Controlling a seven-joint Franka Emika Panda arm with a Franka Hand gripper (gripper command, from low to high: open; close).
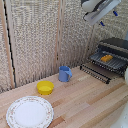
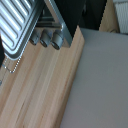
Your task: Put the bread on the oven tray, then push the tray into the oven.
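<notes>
The oven (image 1: 118, 46) stands at the exterior view's right on the wooden table, its door (image 1: 95, 72) folded down. The oven pan (image 1: 113, 63), a ribbed grey-silver tray, lies in the oven's opening. The orange-brown bread (image 1: 106, 58) rests on it. My clamp (image 1: 108, 18) hangs high above the oven under the white wrist (image 1: 96, 7). Its two bluish tips are apart with nothing between them. The wrist view shows no clamp or bread, only the oven's knobs (image 2: 48, 38) and a ribbed silvery part (image 2: 16, 22).
A blue mug (image 1: 65, 74), a yellow bowl (image 1: 45, 88) and a patterned white plate (image 1: 29, 112) stand on the table (image 1: 85, 102) toward the exterior view's left. A woven screen backs the scene. The wrist view shows the table's edge (image 2: 70, 75) and grey floor (image 2: 102, 85).
</notes>
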